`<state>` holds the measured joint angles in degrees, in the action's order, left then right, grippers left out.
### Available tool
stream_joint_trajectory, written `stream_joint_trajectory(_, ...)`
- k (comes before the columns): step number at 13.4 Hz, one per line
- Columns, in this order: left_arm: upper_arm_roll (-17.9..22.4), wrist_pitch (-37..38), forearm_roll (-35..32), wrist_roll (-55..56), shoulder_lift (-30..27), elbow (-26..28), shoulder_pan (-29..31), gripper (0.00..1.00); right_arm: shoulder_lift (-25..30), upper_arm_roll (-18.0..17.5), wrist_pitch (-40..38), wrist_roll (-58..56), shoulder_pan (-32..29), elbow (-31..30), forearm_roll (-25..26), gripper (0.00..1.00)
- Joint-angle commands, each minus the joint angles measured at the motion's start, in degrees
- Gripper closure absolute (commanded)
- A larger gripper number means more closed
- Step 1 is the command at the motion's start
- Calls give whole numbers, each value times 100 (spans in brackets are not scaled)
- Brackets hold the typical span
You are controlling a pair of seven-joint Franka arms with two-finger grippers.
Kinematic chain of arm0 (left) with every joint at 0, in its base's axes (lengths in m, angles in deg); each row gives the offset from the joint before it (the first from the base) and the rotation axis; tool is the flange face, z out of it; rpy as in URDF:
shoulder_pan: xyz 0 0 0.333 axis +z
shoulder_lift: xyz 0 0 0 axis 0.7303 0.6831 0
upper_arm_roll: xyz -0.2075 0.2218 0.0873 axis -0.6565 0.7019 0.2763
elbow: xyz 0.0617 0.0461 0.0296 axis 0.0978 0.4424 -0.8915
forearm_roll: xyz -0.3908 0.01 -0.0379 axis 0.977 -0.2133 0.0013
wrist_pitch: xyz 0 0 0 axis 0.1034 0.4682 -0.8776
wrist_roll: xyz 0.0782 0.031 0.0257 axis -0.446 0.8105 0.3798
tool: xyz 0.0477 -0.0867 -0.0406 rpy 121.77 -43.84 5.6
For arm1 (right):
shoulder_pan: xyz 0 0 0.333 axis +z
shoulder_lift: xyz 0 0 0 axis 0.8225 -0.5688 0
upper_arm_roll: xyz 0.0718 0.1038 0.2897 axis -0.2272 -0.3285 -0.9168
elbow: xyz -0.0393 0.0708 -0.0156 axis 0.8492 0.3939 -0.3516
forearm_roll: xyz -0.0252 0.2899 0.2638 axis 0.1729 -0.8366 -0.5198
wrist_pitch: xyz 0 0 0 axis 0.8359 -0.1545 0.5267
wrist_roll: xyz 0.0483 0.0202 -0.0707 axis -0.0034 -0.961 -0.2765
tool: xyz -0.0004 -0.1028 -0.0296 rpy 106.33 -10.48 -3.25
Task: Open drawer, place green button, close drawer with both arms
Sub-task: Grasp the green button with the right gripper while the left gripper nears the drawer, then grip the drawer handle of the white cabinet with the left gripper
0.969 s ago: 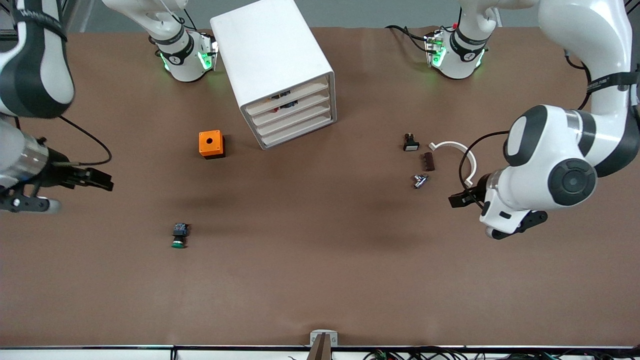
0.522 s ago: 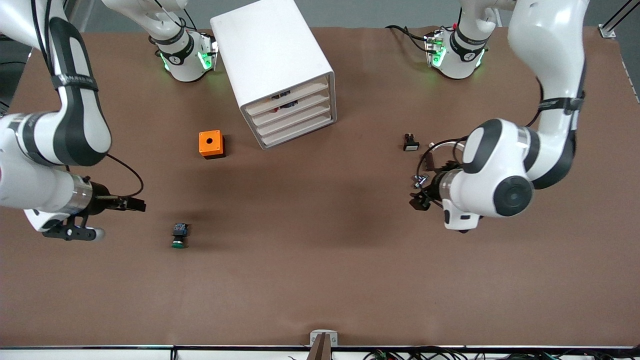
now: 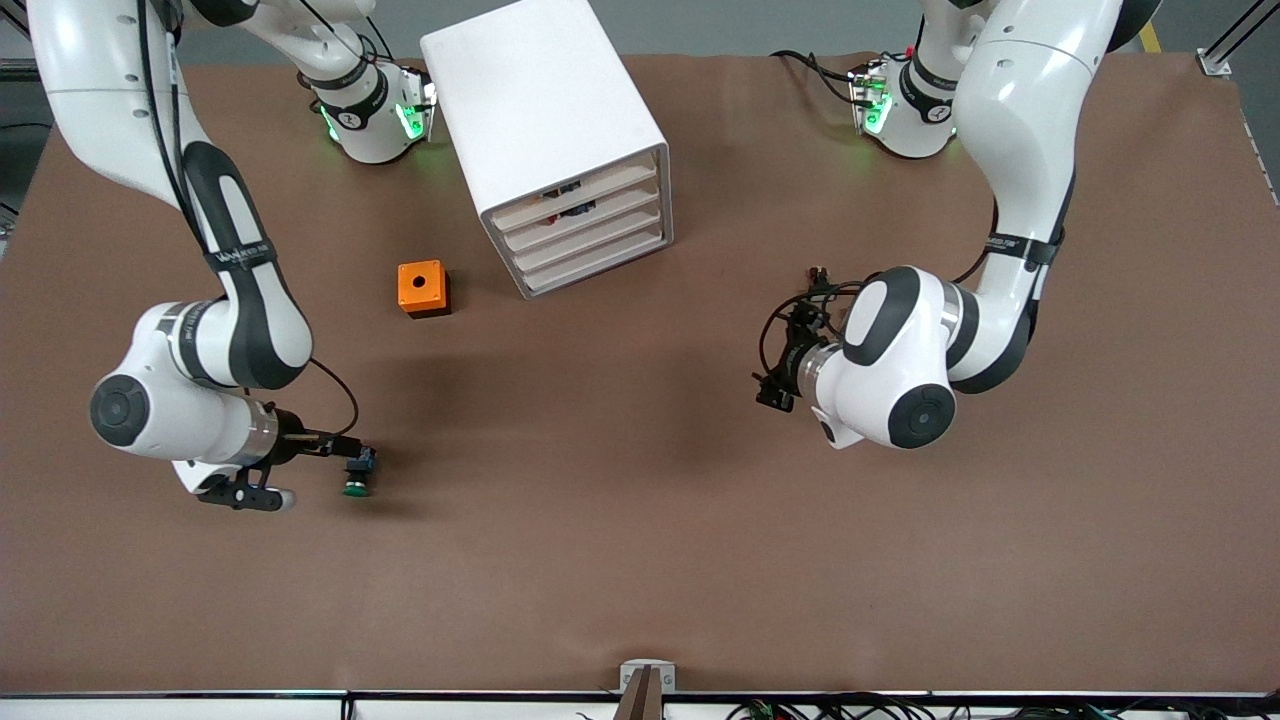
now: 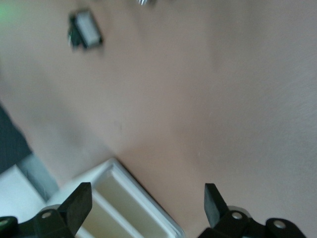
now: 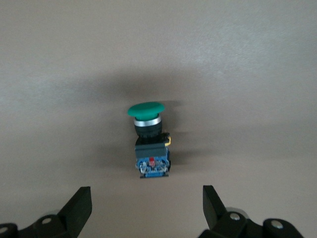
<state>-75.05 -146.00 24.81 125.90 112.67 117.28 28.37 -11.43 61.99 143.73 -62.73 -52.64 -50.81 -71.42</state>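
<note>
The white four-drawer cabinet [image 3: 545,120] stands near the robots' bases, and its third drawer from the top [image 3: 592,244] is closed. The button [image 3: 357,474], with green cap and black-and-blue body, lies on its side toward the right arm's end of the table. My right gripper [image 3: 338,444] is open, still above the button and not touching it. In the right wrist view the button [image 5: 148,144] lies just ahead of the open gripper [image 5: 146,203]. My left gripper [image 3: 775,385] is open and empty over bare table. The left wrist view shows a corner of the cabinet [image 4: 124,198] between the open gripper's [image 4: 143,203] fingers.
An orange box with a hole [image 3: 423,288] sits beside the cabinet, nearer to the front camera. A small black-and-white switch [image 3: 818,274] lies partly hidden by the left arm; it also shows in the left wrist view [image 4: 85,30]. The brown table [image 3: 640,560] is wide.
The right gripper has swung in and down toward the button. The left gripper has moved toward the middle of the table, and the left arm now covers the small parts there.
</note>
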Motion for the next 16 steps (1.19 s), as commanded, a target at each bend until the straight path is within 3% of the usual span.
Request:
stream_joint_trajectory(1, 31, 37, 546, 757, 128, -114, -70, 0, -202, 4, 250, 68, 12, 4, -158, 1)
stream_joint_trajectory(4, 23, 90, 792, 1494, 216, 0, -246, 0, -378, -13, 470, 68, 29, -5, -158, 1)
stream_joint_trajectory(7, 31, 90, 1905, 2452, 557, -8, -474, 1, -519, -22, 523, 68, 29, -5, -158, 1)
stream_joint_trajectory(10, 31, 90, 2261, 3103, 813, -8, -702, 4, -545, -22, 523, 68, 73, -84, -228, 6)
stream_joint_trajectory(15, 23, 108, 2876, 3792, 1323, -43, -1194, 13, -545, -22, 479, 33, 126, -58, -246, 34)
stream_joint_trajectory(16, 23, 108, 2937, 3791, 1367, -52, -1326, 24, -546, -22, 479, 16, 117, -49, -246, 42)
